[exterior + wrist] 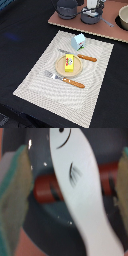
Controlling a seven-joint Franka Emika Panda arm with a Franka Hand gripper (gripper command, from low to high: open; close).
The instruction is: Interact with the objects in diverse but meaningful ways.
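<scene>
I'm reading the gripper (67,190) from the wrist view: jaws wide, one greenish-tan finger pad (12,203) on each side and nothing clamped. Between the pads lies a white scoop-like plastic piece (80,183) with a dark fish-style print. It crosses over a dark reddish-brown stick (45,187), and both sit in a dark grey round pan (35,235). I can't tell if the pads touch anything.

In the exterior view that pan (91,18) sits on a reddish-brown board (65,22) along the far edge of the black table (20,40), toward the exterior view's right corner. A second dark pot (66,8) stands beside it, and a pale bowl (123,19) sits at the right edge.

Mid-table is a beige woven placemat (35,75) with a tan round plate (59,66) carrying the yellow rectangular pack with red-white print (69,62). An orange-handled knife (80,56) lies on the far side of the plate and an orange-handled fork (65,80) on the near side. The light blue-and-white little box (79,41) stands at the mat's far edge.
</scene>
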